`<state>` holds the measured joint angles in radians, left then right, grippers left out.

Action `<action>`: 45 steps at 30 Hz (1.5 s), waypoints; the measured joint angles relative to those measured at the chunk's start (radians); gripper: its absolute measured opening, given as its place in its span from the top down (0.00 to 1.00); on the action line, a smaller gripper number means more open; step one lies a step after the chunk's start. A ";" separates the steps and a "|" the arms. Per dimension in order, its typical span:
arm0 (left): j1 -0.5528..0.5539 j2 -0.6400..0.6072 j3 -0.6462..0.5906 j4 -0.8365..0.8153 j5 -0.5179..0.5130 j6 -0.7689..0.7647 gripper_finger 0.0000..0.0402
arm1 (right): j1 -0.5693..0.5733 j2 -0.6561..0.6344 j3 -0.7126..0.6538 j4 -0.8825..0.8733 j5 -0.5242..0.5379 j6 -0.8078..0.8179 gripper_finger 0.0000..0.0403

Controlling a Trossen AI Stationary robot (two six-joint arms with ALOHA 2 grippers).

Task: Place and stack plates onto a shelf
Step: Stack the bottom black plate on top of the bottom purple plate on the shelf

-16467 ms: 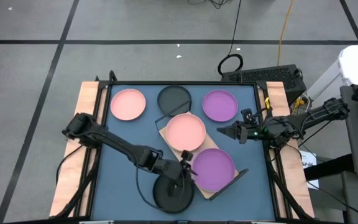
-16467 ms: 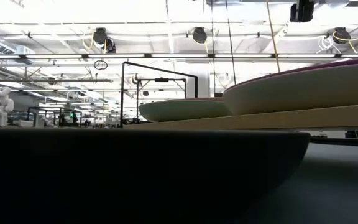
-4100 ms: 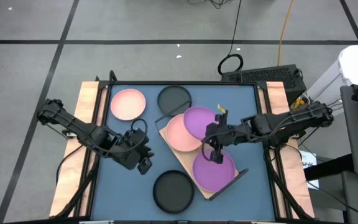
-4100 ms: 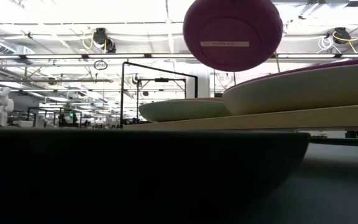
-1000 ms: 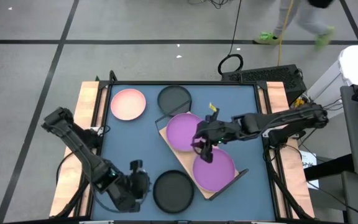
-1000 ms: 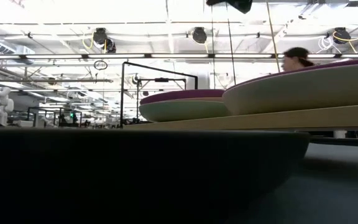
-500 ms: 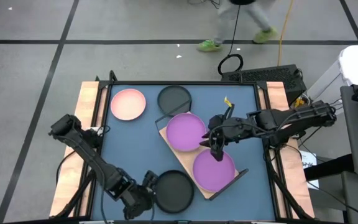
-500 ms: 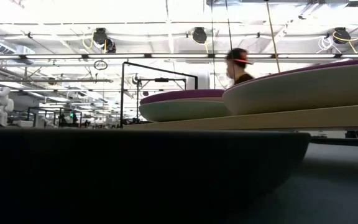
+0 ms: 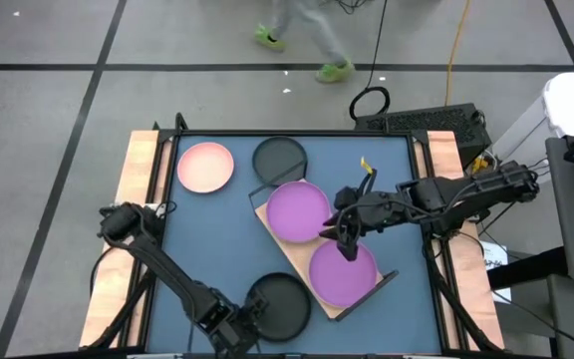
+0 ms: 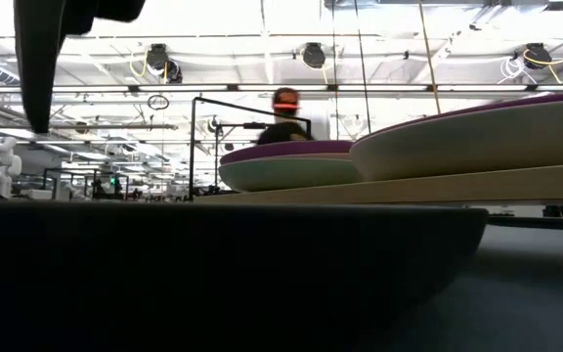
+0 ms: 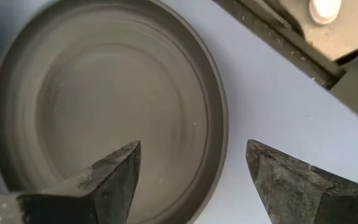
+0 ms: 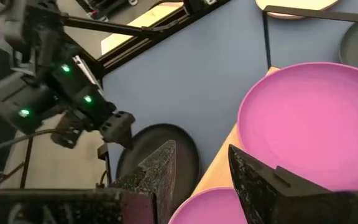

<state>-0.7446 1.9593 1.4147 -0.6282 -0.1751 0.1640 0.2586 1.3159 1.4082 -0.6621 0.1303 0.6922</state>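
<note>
Seen from above, a blue-topped table [image 9: 207, 229] holds a light wooden shelf [image 9: 292, 251] with a thin black wire frame, lying at a slant near the middle. Two purple plates sit on its board: one purple plate [image 9: 298, 210] at the far end and a second purple plate [image 9: 343, 272] at the near end. Beyond the shelf, a pink plate [image 9: 205, 167] and a black plate [image 9: 279, 158] rest side by side on the table. Another black plate [image 9: 279, 305], round, matte and shallow with a raised rim, lies at the table's near edge, beside the shelf. The left gripper [image 9: 245, 321] reaches low along the near edge to this plate, its fingers [image 11: 107, 180] spread wide on either side of the rim, gripping nothing. The right gripper [image 9: 346, 239] hangs over the shelf between the two purple plates, fingers partly apart and empty.
</note>
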 joint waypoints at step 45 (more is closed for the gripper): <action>-0.015 -0.347 -0.100 -0.143 -0.039 0.257 0.97 | 0.003 -0.089 0.001 -0.077 0.061 -0.042 0.67</action>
<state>-0.7601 1.6120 1.3151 -0.7712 -0.2143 0.4215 0.2619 1.2264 1.4090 -0.7386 0.1915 0.6506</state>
